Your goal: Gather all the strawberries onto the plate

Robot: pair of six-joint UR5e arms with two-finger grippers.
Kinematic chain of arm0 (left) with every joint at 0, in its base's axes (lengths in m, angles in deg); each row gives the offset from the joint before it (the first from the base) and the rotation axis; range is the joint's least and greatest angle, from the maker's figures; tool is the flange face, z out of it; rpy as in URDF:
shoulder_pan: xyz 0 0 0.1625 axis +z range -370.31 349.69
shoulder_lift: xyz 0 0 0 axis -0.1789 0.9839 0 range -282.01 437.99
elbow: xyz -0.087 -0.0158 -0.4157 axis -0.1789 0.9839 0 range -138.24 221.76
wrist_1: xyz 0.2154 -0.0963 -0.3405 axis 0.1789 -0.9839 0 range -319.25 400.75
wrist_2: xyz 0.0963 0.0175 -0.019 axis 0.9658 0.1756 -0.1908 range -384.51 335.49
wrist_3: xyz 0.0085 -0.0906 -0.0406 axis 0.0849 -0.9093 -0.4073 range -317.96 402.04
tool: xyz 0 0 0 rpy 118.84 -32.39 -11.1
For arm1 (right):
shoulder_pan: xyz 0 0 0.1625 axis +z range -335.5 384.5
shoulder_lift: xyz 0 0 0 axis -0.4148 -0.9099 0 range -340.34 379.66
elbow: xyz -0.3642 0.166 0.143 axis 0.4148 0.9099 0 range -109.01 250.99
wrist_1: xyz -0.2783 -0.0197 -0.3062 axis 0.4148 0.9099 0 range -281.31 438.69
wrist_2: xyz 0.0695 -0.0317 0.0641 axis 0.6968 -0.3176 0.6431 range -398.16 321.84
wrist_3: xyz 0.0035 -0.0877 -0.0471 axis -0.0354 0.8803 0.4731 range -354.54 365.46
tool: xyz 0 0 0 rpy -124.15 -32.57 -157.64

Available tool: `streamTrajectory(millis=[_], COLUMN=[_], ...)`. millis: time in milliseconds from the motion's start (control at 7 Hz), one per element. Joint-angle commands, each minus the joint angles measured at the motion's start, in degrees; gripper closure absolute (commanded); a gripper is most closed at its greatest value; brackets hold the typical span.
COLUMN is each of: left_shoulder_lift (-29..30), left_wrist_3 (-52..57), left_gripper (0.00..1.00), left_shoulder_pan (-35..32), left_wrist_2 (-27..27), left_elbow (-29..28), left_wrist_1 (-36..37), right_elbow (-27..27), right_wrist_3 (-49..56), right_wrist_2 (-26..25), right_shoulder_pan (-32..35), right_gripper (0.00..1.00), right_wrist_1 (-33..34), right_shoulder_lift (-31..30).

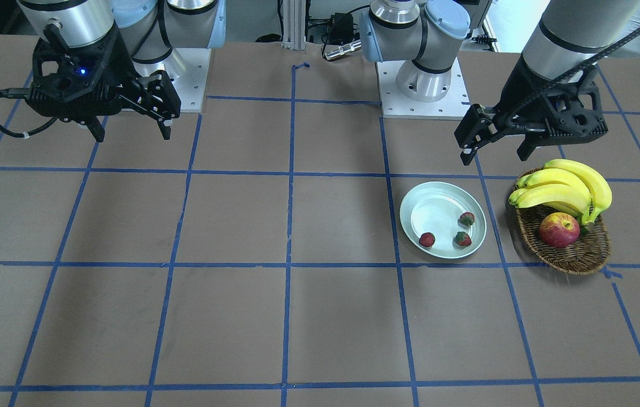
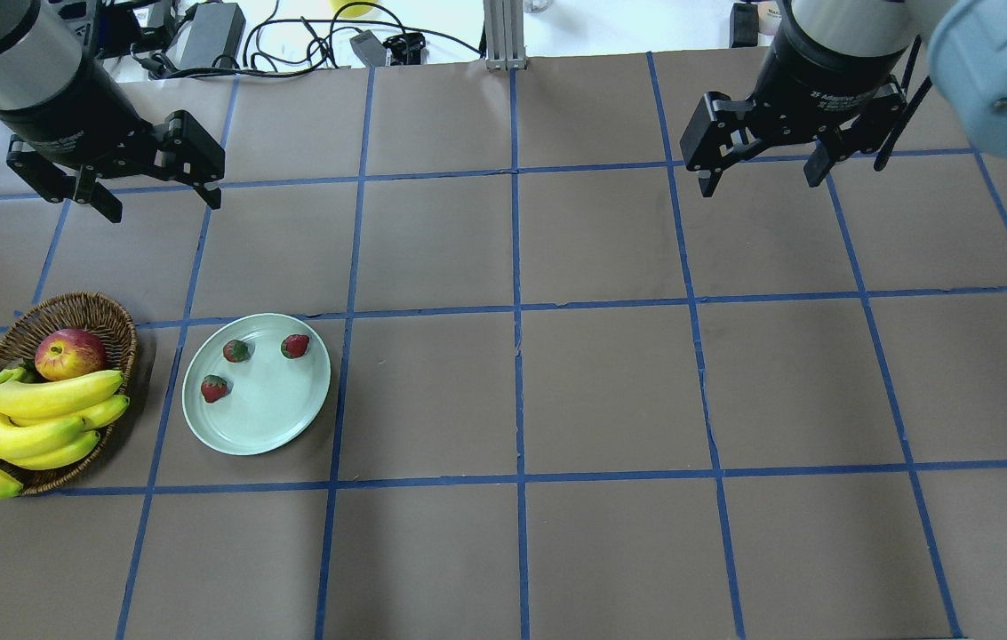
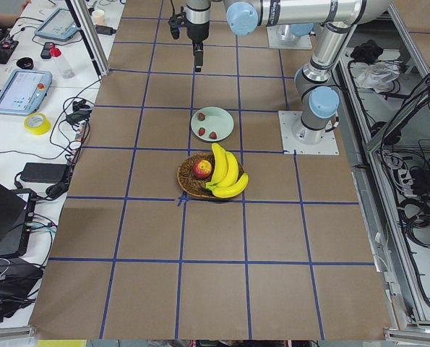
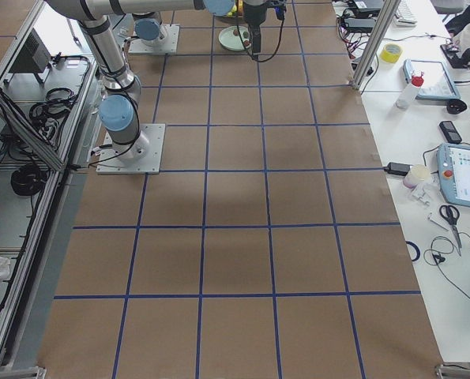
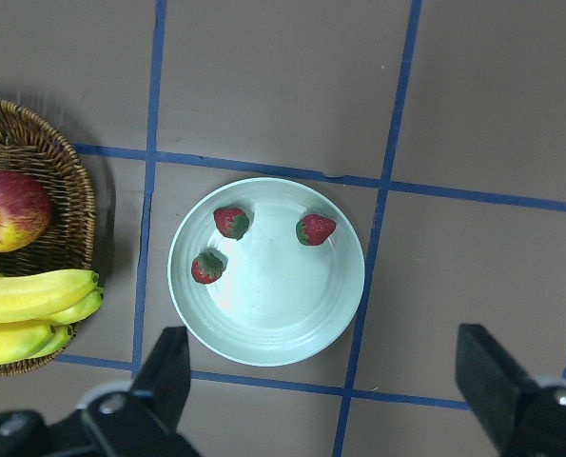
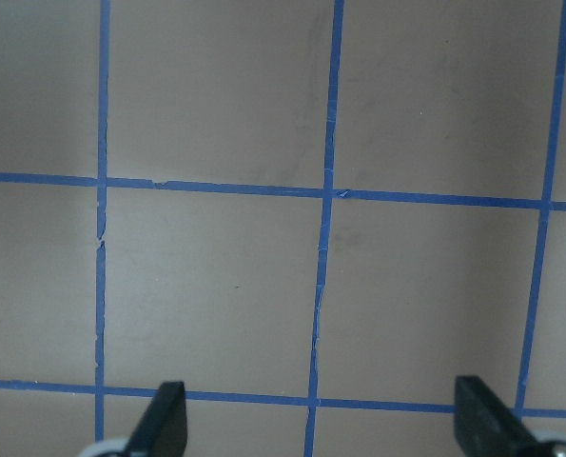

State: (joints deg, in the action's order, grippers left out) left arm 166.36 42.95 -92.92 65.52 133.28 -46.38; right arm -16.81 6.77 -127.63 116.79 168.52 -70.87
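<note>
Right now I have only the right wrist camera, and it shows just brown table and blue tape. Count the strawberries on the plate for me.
Observer: Three strawberries lie inside the pale mint plate. None are on the table around it.
Operator: Tell me what sits beside that plate.
Observer: A wicker basket holding an apple and a bunch of bananas. It stands apart from the plate, on the robot's left side.
Operator: Report the left hand.
Observer: The left hand is open and empty, hanging above the table and touching neither plate nor basket.
</note>
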Motion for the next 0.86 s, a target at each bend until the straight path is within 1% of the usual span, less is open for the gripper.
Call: streamTrajectory(millis=[0,571,714], left_shoulder_lift=[-0.7,-0.5,-0.8], left_wrist_3=[0.1,0.1,0.1], left_gripper=[0.00,0.00,0.00], left_shoulder_pan=[-0.2,-0.5,-1.8], left_wrist_2=[-2.0,-1.8,-1.5], left_elbow=[-0.1,0.0,-0.2], left_wrist_1=[-1.5,-4.2,-4.2], right_elbow=[0.0,0.0,0.0], right_wrist_3=[0.0,0.0,-0.1], right_wrist_2=[0.1,0.0,0.1], right_shoulder_pan=[0.0,0.0,0.0], right_gripper=[0.00,0.00,0.00], right_wrist_1=[0.0,0.0,0.0], right_shoulder_lift=[0.0,0.0,0.0])
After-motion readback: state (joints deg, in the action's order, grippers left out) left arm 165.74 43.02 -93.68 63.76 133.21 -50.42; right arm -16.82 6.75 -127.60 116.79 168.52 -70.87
